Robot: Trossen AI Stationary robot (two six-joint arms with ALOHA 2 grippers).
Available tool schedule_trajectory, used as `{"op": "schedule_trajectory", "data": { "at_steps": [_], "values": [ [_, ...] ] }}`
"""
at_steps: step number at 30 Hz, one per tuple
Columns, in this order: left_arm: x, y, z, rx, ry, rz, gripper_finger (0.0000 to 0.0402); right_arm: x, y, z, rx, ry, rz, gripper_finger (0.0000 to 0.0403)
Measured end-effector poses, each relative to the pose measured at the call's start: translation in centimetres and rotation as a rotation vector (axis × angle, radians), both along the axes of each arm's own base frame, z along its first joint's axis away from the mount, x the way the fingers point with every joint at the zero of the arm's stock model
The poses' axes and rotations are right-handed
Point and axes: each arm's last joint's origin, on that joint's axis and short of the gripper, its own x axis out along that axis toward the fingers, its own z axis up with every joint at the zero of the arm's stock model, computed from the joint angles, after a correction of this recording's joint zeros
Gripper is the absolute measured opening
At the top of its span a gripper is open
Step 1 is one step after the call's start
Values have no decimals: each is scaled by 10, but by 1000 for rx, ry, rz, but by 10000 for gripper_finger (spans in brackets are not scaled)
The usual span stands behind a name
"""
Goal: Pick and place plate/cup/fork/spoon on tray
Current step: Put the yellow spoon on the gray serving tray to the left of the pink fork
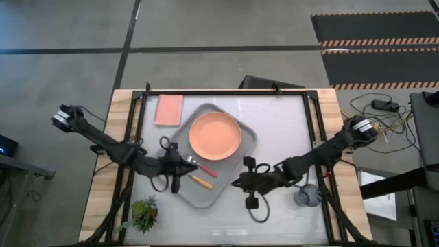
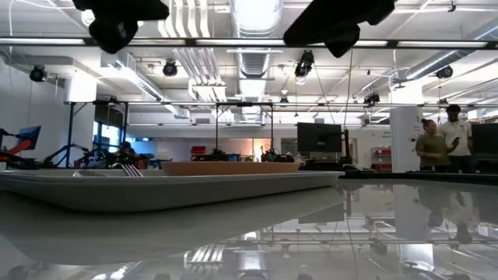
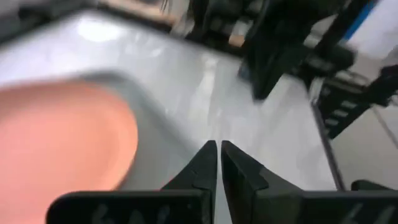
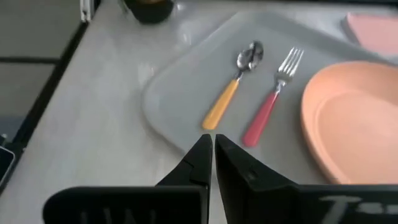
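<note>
Table [image 1: 288, 130]: pale top in a wooden frame.

Tray [image 1: 236, 168]: light grey, set at an angle on the left half of the table.

Plate [image 1: 215, 136]: salmon-orange, on the far part of the tray.

Pink rectangle [image 1: 169, 109]: flat on the table at the far left, just beyond the tray's corner.

Plant [image 1: 145, 213]: small and green, at the near left corner.

Left gripper [image 3: 219, 149]: above the tray's near left part, fingers closed together, holding nothing.

Right gripper [image 4: 212, 143]: over bare table just right of the tray, fingers closed together, holding nothing.

Cup [image 1: 309, 196]: dark, off the tray, on the table at near right.

Fork [image 4: 272, 101]: pink-red handle, on the tray's near part, beside the plate.

Spoon [image 4: 231, 90]: orange-yellow handle, on the tray alongside the fork, on its nearer side.
</note>
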Motion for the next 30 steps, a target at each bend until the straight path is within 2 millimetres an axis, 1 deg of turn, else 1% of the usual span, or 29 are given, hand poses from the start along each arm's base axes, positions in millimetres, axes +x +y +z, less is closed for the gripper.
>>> {"op": "schedule_trajectory", "data": {
  "at_steps": [3, 6, 11, 14, 19, 23, 30],
  "values": [
    [7, -5, -5, -72, 122, 52, 4, -14, -7, 0, -7, -70, 25, 8],
    [11, -9, -10, -148, 287, 97, 1, -27, -13, 1, -5, -139, 42, 8],
    [20, -20, -20, -258, 559, 82, 0, -46, -22, 5, 1, -226, 55, 8],
    [26, -25, -28, -249, 684, 68, 0, -53, -26, 7, 8, -249, 56, 8],
    [35, -27, -50, -184, 798, 46, 0, -58, -28, 4, 1, -248, 59, 8],
    [38, -23, -71, -141, 872, 68, 0, -57, -28, 2, -5, -243, 62, 8],
    [44, -15, -85, -77, 908, 85, 0, -57, -28, 2, -12, -244, 65, 8]
  ]
}}
